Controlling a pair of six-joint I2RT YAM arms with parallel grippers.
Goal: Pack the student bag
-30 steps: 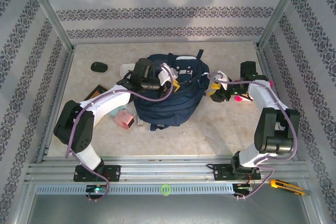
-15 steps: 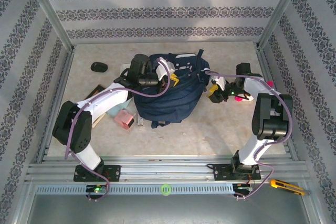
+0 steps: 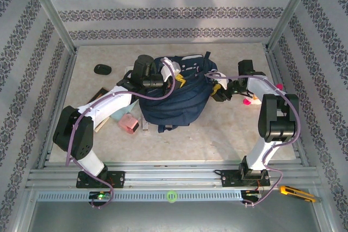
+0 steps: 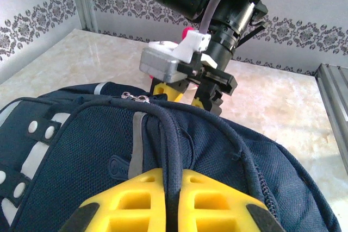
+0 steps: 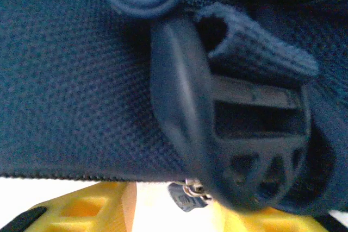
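right gripper [image 3: 219,92] has reached student bag [image 3: 174,104], half-open astride zipper pull [image 5: 186,195], seemingly ungripped | left gripper [image 4: 173,206] clamped on handle [image 4: 169,150] | zip work next

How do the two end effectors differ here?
The left end effector is shut on a dark strap of the bag; the right end effector has its fingers apart, a zip pull showing in the gap. The left sits over the bag's middle, the right at its right side. Both have yellow fingers.
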